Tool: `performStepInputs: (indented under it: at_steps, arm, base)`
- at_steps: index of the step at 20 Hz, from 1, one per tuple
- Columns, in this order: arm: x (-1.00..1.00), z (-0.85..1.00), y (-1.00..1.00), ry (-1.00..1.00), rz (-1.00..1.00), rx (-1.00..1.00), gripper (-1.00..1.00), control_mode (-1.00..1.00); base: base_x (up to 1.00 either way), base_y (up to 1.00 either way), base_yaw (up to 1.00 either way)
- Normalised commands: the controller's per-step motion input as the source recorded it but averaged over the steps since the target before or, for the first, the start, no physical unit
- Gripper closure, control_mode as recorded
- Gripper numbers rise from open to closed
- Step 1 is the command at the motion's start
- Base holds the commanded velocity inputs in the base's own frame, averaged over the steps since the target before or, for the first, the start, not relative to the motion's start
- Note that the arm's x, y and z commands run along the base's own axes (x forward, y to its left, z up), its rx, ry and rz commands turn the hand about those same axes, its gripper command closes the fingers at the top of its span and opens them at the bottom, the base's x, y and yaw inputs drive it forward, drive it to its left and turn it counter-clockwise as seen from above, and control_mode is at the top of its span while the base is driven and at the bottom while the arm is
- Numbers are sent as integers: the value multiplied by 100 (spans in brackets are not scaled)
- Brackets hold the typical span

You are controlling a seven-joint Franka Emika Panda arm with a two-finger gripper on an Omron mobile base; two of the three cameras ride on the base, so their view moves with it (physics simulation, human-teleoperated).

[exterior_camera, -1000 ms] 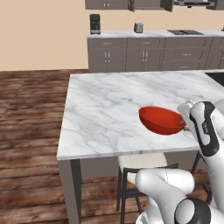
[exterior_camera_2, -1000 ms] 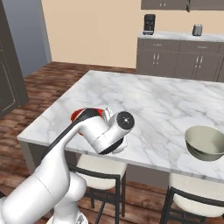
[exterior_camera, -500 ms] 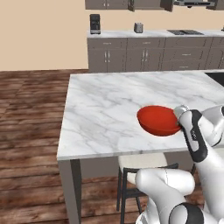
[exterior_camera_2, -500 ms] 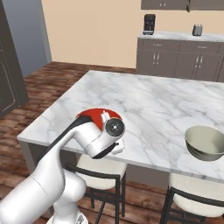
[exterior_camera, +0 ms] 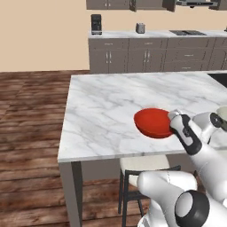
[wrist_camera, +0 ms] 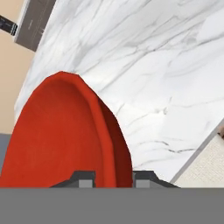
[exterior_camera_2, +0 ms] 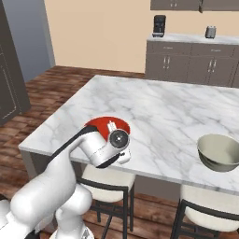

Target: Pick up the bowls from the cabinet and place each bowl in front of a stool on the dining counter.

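Observation:
My gripper [exterior_camera: 173, 117] [exterior_camera_2: 112, 127] [wrist_camera: 113, 176] is shut on the near rim of the red bowl [exterior_camera: 153, 123] [exterior_camera_2: 100, 125] [wrist_camera: 61, 140]. The bowl is tilted, low over the dining counter [exterior_camera: 111, 102] [exterior_camera_2: 158, 107] [wrist_camera: 144, 57] near its front edge. I cannot tell whether it touches the marble. A cream-seated stool [exterior_camera: 146, 165] [exterior_camera_2: 105, 179] [wrist_camera: 205, 168] stands right below that edge. The pale grey-green bowl [exterior_camera_2: 218, 152] rests upright on the counter further right, in front of a second stool [exterior_camera_2: 205, 205].
A grey drawer unit [exterior_camera: 155, 55] with a marble worktop runs along the back wall, carrying a coffee machine [exterior_camera: 96, 24] and a toaster [exterior_camera: 140, 28]. Wooden floor [exterior_camera: 31, 133] lies left of the counter. A tall dark cabinet [exterior_camera_2: 9, 70] stands at the far left.
The hand has turned and carried the red bowl a little left, toward the counter's front edge; the bowl now tilts less. The grey-green bowl has not moved.

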Motion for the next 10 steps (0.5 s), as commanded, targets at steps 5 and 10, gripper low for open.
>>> performStepInputs:
  at_steps: [5, 10]
  arm:
    - [33, -28, 0, 0, 0, 0, 100, -100]
    - [28, -28, 0, 0, 0, 0, 100, -100]
  base:
    - [0, 0, 0]
    - [0, 0, 0]
